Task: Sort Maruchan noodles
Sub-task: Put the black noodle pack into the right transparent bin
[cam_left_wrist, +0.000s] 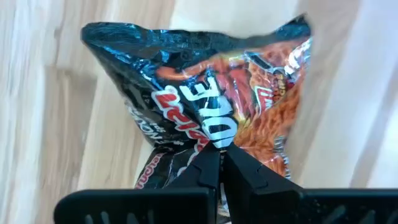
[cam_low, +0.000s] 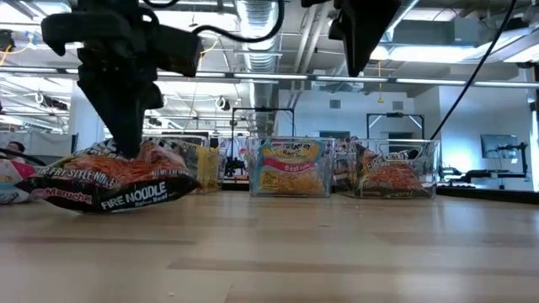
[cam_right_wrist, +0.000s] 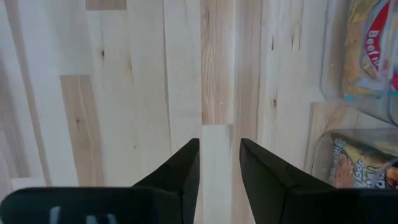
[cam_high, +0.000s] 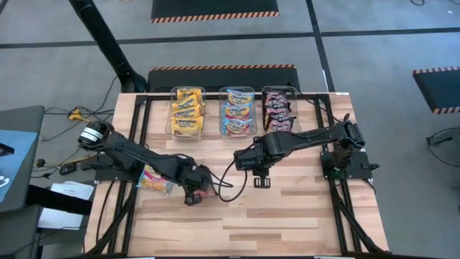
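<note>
Left tool (cam_left_wrist: 221, 163) clenched on the edge of a black-red Fire Noodle packet (cam_left_wrist: 205, 99); fingers pinch the wrapper together in the left wrist view. In the high view this tool (cam_high: 195, 188) sits on the near-left part of the wooden surface (cam_high: 287, 208), well apart from the bins. Low view shows the packet (cam_low: 114, 181) lying on the surface with the arm coming down onto it. Just beside the left arm, on the side away from the right arm, lies a loose light-coloured packet (cam_high: 154, 178); its kind cannot be told.

Right tool (cam_right_wrist: 219, 163) released, fingers apart with bare wood between them, holding nothing. It hangs over the middle of the surface (cam_high: 261, 180), near the bins.

Three clear plastic bins stand in a row along the far edge. Left bin (cam_high: 187, 111) holds yellow-orange packets, middle bin (cam_high: 237, 111) light blue and yellow ones, right bin (cam_high: 279, 110) black-red ones. The right tool is nearest the middle and right bins.
</note>
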